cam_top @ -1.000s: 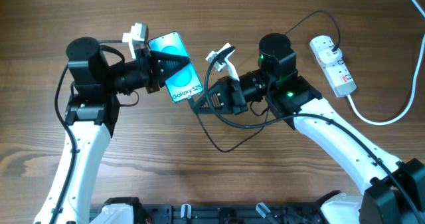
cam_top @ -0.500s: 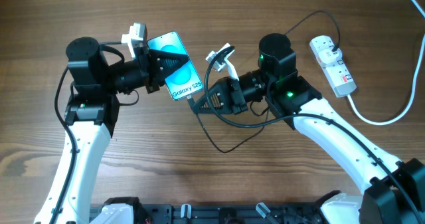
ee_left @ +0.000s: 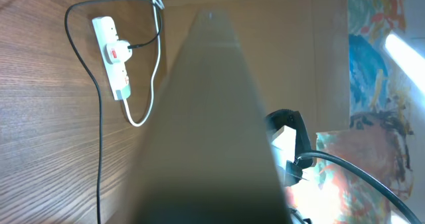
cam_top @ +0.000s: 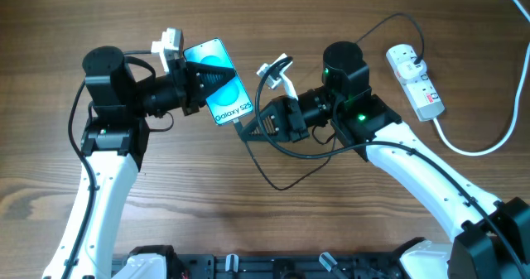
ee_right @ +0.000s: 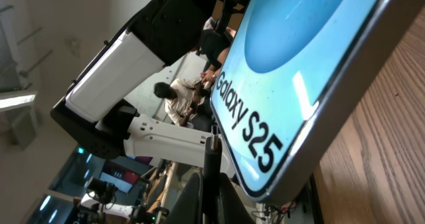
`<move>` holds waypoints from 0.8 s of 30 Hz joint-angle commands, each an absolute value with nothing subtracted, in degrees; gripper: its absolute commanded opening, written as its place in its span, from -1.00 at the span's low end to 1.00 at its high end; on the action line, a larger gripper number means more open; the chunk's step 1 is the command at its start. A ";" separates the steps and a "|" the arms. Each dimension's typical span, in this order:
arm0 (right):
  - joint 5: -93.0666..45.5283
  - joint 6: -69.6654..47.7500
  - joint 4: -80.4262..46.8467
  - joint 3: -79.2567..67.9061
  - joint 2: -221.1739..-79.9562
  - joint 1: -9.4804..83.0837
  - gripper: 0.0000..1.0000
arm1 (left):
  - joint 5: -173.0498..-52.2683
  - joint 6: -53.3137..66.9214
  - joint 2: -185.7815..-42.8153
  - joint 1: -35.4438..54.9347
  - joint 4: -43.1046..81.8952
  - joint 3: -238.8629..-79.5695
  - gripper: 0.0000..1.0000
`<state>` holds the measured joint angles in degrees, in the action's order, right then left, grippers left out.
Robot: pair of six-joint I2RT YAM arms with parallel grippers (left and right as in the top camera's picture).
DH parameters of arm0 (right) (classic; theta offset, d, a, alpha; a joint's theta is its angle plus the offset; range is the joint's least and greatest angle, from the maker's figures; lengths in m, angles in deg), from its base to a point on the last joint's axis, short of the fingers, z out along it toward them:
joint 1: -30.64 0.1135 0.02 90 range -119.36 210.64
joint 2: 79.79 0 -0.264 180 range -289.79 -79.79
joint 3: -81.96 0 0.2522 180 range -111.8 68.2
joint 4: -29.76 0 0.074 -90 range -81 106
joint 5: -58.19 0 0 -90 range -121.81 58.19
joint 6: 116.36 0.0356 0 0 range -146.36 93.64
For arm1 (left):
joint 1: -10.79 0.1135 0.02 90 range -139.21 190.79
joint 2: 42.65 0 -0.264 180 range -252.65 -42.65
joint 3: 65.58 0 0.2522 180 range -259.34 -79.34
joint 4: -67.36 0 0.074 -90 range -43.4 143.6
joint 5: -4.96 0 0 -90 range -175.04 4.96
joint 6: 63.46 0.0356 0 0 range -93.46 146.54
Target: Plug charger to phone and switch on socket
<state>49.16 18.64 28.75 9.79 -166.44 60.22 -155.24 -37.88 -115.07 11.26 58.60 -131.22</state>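
2 arms inward; left end effector (cam_top: 217, 79) holds phone (cam_top: 233, 105).

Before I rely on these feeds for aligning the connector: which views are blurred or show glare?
Overhead: sharp, evenly lit, the phone readable. Left wrist: a big out-of-focus grey shape fills the centre; the socket behind is sharp. Right wrist: phone close and legible, with a pale glare streak on its screen.

Left: phone (cam_top: 219, 87); middle: charger (cam_top: 286, 187); right: socket (cam_top: 415, 82).
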 commanded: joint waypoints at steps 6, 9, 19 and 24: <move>53.83 12.04 23.63 9.77 -165.72 60.35 -0.92 | -149.99 -21.45 -114.29 11.29 52.10 -131.68 -0.92; 50.60 6.48 15.29 9.77 -165.72 60.35 -0.91 | -141.90 -17.99 -114.29 11.29 43.86 -131.68 -0.92; -4.63 -11.35 -21.98 9.77 -165.72 60.31 -0.91 | -132.53 -6.41 -114.29 11.26 28.67 -131.68 -0.92; -29.99 -11.35 -30.02 9.79 -165.74 60.31 -0.91 | -128.31 -6.36 -114.29 11.26 24.78 -131.68 -0.92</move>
